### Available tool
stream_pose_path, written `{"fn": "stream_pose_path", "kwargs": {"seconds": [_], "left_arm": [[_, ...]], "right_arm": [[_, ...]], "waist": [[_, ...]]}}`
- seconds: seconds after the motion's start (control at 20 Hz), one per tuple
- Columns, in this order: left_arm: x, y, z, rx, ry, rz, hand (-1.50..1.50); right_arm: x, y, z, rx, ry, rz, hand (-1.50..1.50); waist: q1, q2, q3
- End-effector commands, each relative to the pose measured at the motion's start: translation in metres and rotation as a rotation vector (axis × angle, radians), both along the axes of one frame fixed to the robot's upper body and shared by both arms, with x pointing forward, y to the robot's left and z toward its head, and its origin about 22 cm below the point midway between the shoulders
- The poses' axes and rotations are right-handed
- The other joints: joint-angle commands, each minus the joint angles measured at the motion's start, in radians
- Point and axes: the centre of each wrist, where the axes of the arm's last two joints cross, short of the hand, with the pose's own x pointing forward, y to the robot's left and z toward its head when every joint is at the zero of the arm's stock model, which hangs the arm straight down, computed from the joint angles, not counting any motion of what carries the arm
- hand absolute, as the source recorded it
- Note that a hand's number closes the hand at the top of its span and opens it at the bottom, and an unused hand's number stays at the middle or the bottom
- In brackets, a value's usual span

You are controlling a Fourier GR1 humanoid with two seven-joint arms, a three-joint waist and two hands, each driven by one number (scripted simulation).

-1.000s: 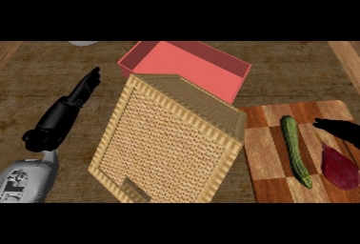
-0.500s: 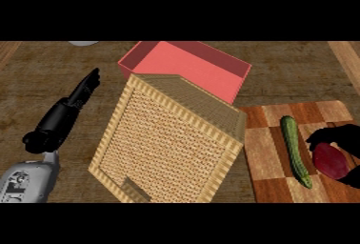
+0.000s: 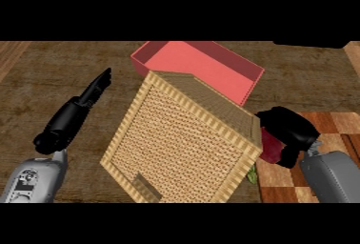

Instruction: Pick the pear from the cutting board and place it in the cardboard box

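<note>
A dark red pear (image 3: 271, 144) is held in my right hand (image 3: 290, 125), whose fingers curl over it. The hand and fruit hang at the right rim of the tan woven basket, just above the left edge of the wooden cutting board (image 3: 336, 125). Much of the fruit is covered by the hand. At the left of the view my left hand (image 3: 76, 114) rests open, fingers straight and pointing away, clear of the basket.
A pink open cardboard box stands behind the basket, touching its far side. A sliver of a green vegetable (image 3: 251, 176) peeks out at the basket's lower right corner. Dark wooden counter (image 3: 42, 71) surrounds everything.
My right hand came in over the cutting board, closed round the dark red pear and carried it left to the basket's rim. The left hand stayed put.
</note>
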Motion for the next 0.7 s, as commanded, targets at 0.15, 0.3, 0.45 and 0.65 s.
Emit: {"fn": "stream_pose_path", "kwargs": {"seconds": [0.15, 0.3, 0.45, 0.65], "left_arm": [[0.01, -0.027, 0.006, -0.005, -0.008, -0.103, 0.0], [0.007, -0.019, 0.011, -0.023, -0.021, -0.103, 0.0], [0.008, -0.003, 0.013, -0.006, -0.018, -0.077, 0.0], [0.002, 0.02, 0.013, -0.017, -0.007, -0.064, 0.0]], "right_arm": [[0.008, 0.175, 0.036, 0.077, -0.133, 0.091, 1.5], [0.01, 0.199, 0.058, 0.082, -0.23, 0.055, 1.5], [0.006, 0.226, 0.082, 0.07, -0.353, 0.067, 1.5], [0.01, 0.249, 0.119, 0.133, -0.436, 0.026, 1.5]], "waist": [[0.091, 0.021, 0.012], [0.1, 0.016, 0.013], [0.077, 0.018, 0.013], [0.065, 0.017, 0.013]]}}
